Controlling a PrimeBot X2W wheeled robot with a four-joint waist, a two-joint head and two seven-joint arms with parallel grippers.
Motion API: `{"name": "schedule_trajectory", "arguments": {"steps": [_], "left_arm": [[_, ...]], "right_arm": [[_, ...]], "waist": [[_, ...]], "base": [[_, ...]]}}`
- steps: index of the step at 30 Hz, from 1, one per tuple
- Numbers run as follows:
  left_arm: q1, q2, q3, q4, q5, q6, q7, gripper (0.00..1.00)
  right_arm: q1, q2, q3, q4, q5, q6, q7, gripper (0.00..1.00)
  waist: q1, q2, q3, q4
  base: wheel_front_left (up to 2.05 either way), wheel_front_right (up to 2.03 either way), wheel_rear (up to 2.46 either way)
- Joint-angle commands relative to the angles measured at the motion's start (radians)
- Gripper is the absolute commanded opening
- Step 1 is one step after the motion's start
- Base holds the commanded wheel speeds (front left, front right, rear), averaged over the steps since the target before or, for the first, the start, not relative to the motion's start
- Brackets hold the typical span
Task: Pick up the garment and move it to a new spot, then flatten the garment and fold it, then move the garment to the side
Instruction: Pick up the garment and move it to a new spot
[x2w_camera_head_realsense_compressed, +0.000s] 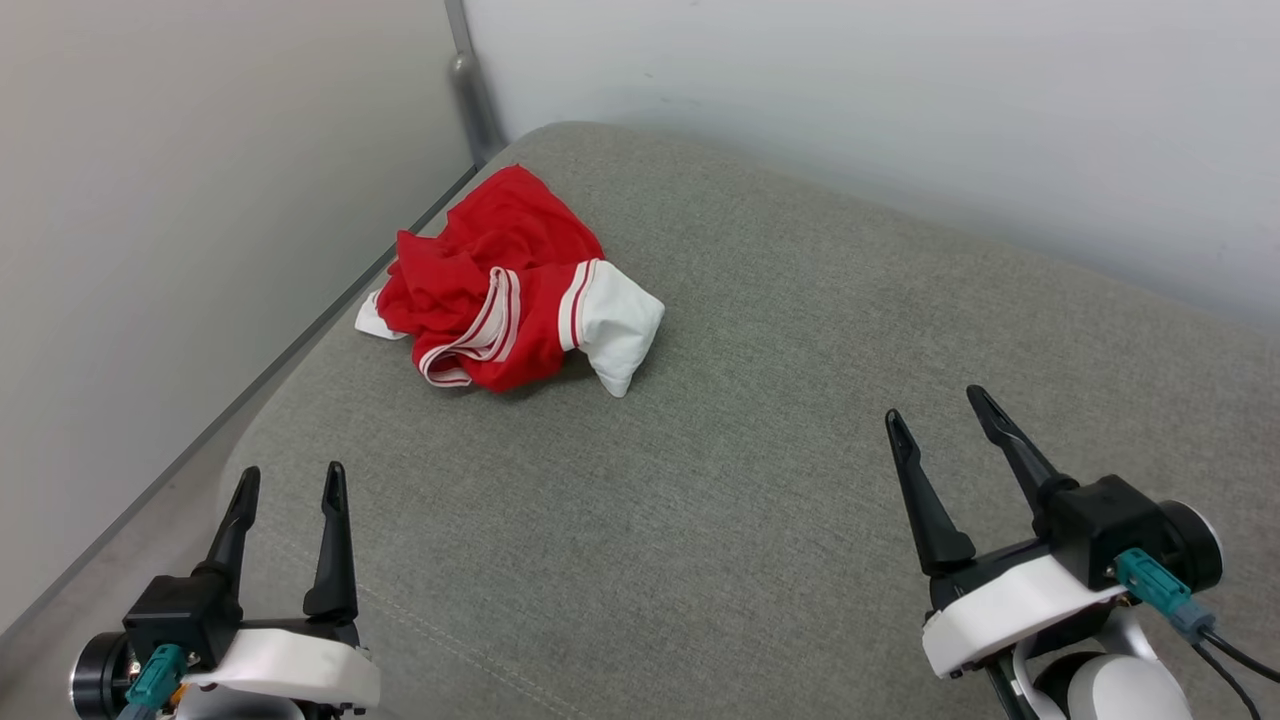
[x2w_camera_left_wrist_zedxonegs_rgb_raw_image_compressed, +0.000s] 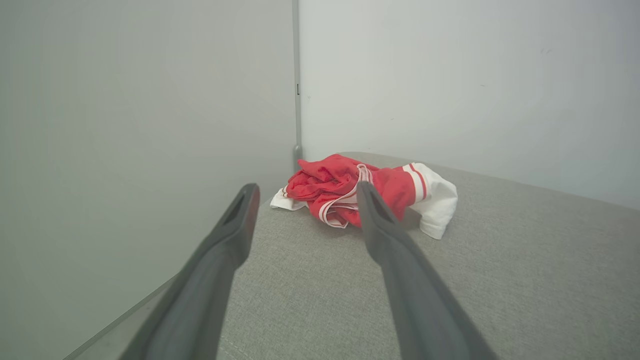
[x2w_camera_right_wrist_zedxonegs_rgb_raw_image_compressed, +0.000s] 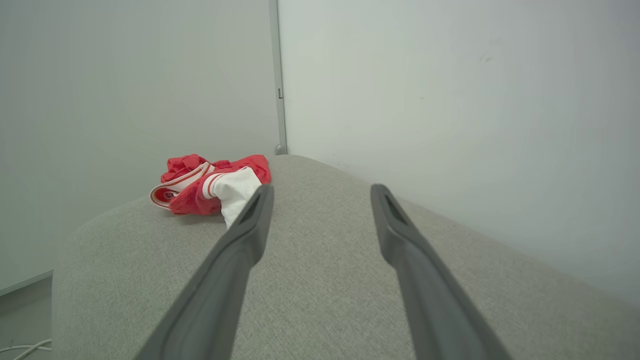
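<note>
The garment (x2w_camera_head_realsense_compressed: 500, 290) lies crumpled in a heap at the far left of the grey cushion (x2w_camera_head_realsense_compressed: 760, 450): red cloth, a white sleeve and red-and-white striped trim showing. My left gripper (x2w_camera_head_realsense_compressed: 290, 480) hovers open near the cushion's front left, well short of the heap. At the front right my right gripper (x2w_camera_head_realsense_compressed: 940, 405) is open too, nothing between its fingers. The left wrist view has the garment (x2w_camera_left_wrist_zedxonegs_rgb_raw_image_compressed: 360, 192) ahead, beyond the open left gripper (x2w_camera_left_wrist_zedxonegs_rgb_raw_image_compressed: 305, 192). In the right wrist view the garment (x2w_camera_right_wrist_zedxonegs_rgb_raw_image_compressed: 210, 185) lies ahead to the left of the open right gripper (x2w_camera_right_wrist_zedxonegs_rgb_raw_image_compressed: 320, 192).
Pale walls stand close behind the cushion and along its left side, meeting at a metal corner post (x2w_camera_head_realsense_compressed: 470, 85). A narrow strip of floor (x2w_camera_head_realsense_compressed: 120, 560) runs left of the cushion. A white cable (x2w_camera_right_wrist_zedxonegs_rgb_raw_image_compressed: 22, 347) lies on the floor at the lower left.
</note>
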Motion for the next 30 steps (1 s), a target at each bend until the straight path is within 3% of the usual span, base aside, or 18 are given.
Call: {"name": "schedule_trajectory", "arguments": {"steps": [1, 12, 18, 23, 30], "left_arm": [[-0.002, -0.001, 0.003, -0.003, 0.011, -0.003, -0.003, 1.00], [-0.181, 0.039, -0.049, 0.083, -0.005, -0.012, -0.003, 1.00], [-0.381, 0.110, -0.057, 0.181, -0.096, -0.015, 0.034, 1.00], [-0.545, 0.203, -0.067, 0.242, -0.198, -0.015, 0.157, 1.00], [-0.689, 0.366, -0.125, 0.358, -0.314, -0.015, 0.451, 1.00]], "right_arm": [[-0.013, 0.000, 0.001, 0.003, -0.001, -0.001, 0.001, 1.00], [0.011, 0.000, -0.052, -0.047, -0.024, -0.001, 0.019, 1.00], [-0.027, -0.001, -0.045, -0.094, -0.037, -0.001, 0.043, 1.00], [-0.069, -0.001, -0.045, -0.115, -0.046, 0.000, 0.040, 1.00], [-0.118, 0.000, -0.053, -0.115, -0.043, 0.000, 0.018, 1.00]], "waist": [[0.0000, 0.0000, 0.003, 0.000], [0.0000, 0.0000, 0.060, -0.007], [0.0000, 0.0000, 0.158, -0.096], [0.0000, 0.0000, 0.240, -0.174], [0.0000, 0.0000, 0.338, -0.260]], "base": [[0.00, 0.00, 0.00], [0.00, 0.00, 0.00], [0.00, 0.00, 0.00], [0.00, 0.00, 0.00], [0.00, 0.00, 0.00]]}}
